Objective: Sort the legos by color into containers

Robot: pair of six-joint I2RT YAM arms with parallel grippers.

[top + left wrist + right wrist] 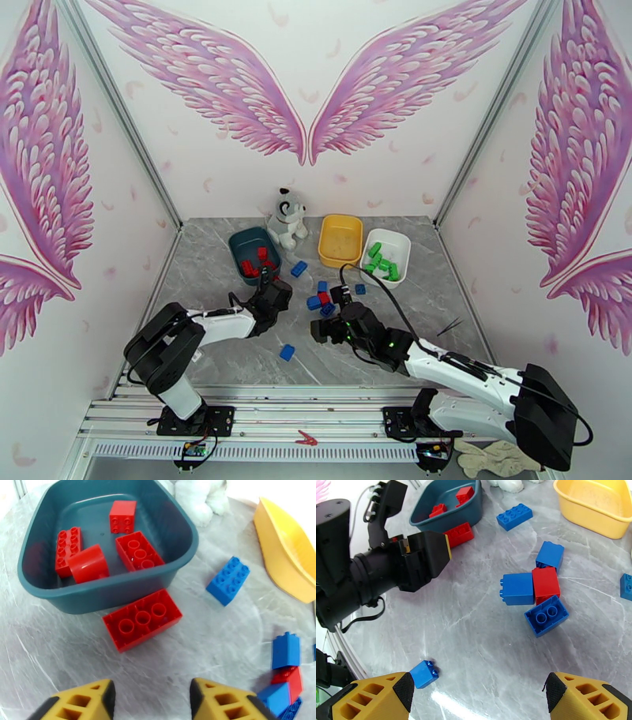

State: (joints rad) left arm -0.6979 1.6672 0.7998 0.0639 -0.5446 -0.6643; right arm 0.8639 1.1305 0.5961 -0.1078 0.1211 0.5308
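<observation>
Sorting reds | red brick just outside teal tub | my left hand apart, empty | next: grasp, lift over rim

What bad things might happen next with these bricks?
1. A red brick lies on the table right beside the teal tub, not inside it. The open left tool might shove the tub while grabbing the brick, or the brick could get left out.
2. A second red brick sits squeezed between blue bricks. The open right tool may pinch a blue one along with it and mix the colors.
</observation>
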